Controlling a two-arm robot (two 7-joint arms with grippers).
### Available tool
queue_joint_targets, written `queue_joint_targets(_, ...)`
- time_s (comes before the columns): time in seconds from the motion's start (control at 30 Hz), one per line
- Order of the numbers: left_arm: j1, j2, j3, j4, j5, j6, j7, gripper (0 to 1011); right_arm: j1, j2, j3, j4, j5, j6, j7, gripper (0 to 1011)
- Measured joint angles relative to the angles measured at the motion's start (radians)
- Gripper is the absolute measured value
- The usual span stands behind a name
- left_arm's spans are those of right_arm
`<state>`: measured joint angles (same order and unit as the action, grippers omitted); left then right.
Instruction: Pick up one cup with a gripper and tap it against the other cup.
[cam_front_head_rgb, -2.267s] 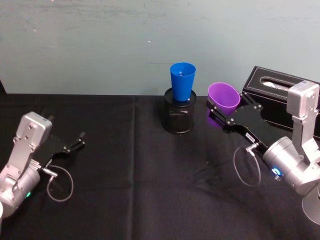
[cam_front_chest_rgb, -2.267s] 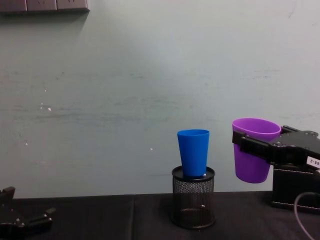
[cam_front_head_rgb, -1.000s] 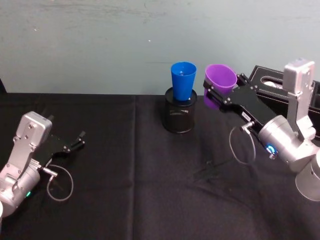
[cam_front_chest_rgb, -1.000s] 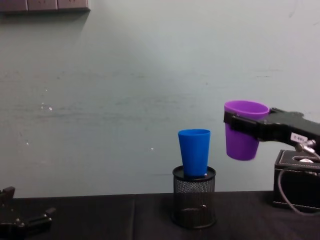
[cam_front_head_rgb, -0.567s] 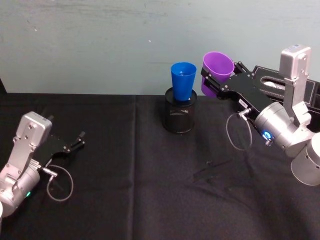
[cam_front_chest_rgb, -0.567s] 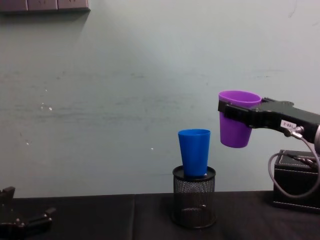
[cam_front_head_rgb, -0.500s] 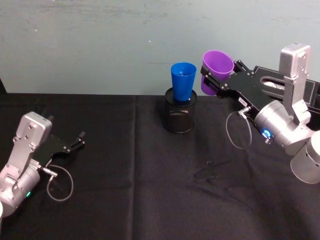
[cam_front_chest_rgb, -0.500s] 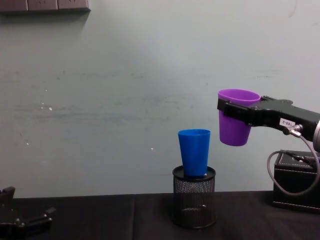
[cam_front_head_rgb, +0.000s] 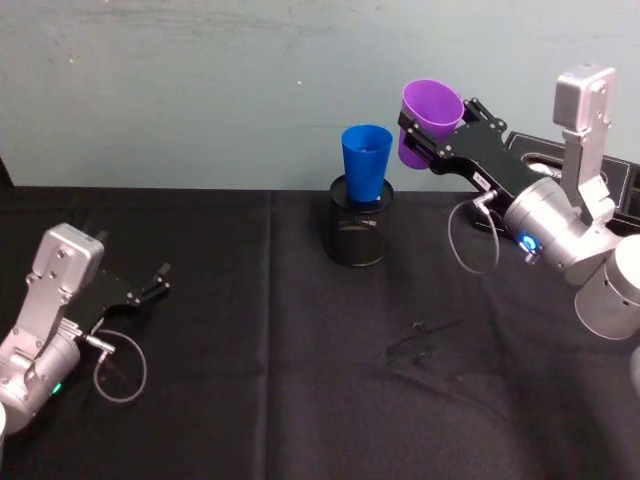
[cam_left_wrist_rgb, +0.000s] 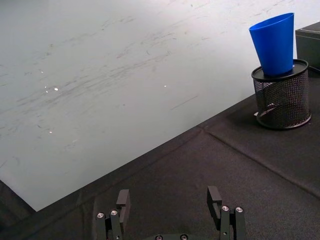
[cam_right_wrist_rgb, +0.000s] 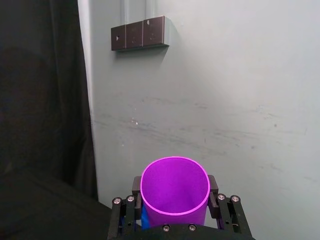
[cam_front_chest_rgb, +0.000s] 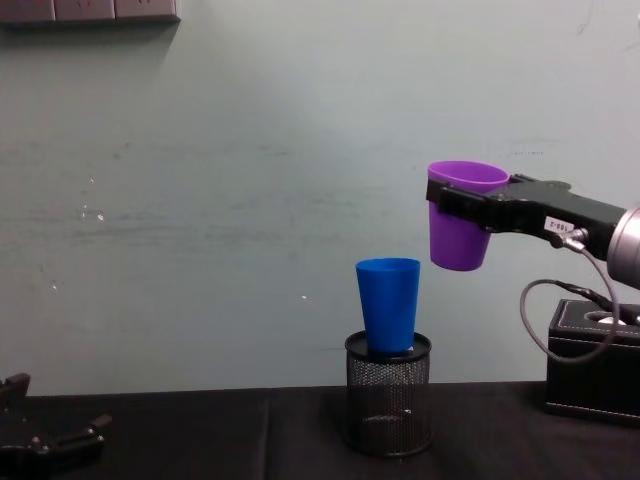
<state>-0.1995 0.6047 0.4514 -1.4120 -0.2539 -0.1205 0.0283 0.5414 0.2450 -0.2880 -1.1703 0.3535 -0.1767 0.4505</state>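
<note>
My right gripper (cam_front_head_rgb: 422, 132) (cam_front_chest_rgb: 455, 208) (cam_right_wrist_rgb: 172, 201) is shut on the purple cup (cam_front_head_rgb: 427, 122) (cam_front_chest_rgb: 460, 230) (cam_right_wrist_rgb: 174, 191) and holds it upright in the air. The cup hangs to the right of the blue cup (cam_front_head_rgb: 365, 162) (cam_front_chest_rgb: 389, 305) (cam_left_wrist_rgb: 274, 43) and higher than its rim, with a clear gap between them. The blue cup stands on a black wire-mesh pen holder (cam_front_head_rgb: 358, 235) (cam_front_chest_rgb: 388, 405) (cam_left_wrist_rgb: 282, 101) at the back of the table. My left gripper (cam_front_head_rgb: 157, 279) (cam_left_wrist_rgb: 170, 205) rests open near the table's left side, far from both cups.
A black box (cam_front_head_rgb: 620, 180) (cam_front_chest_rgb: 592, 360) sits at the back right, behind the right arm. Black cloth (cam_front_head_rgb: 300, 380) covers the table, and a pale wall (cam_front_chest_rgb: 250, 180) rises behind it.
My right gripper has lifted the purple cup and carried it left toward the blue cup, from about level with the blue cup to above its rim. The left arm has stayed still.
</note>
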Motion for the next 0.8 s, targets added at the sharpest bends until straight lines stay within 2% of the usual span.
queue_joint_targets(0.8,0.0,0.0,0.0,0.0,0.0,0.0,0.0,1011,0.14,-0.047,-0.035,0.188,0.001,-0.063,0.075,735)
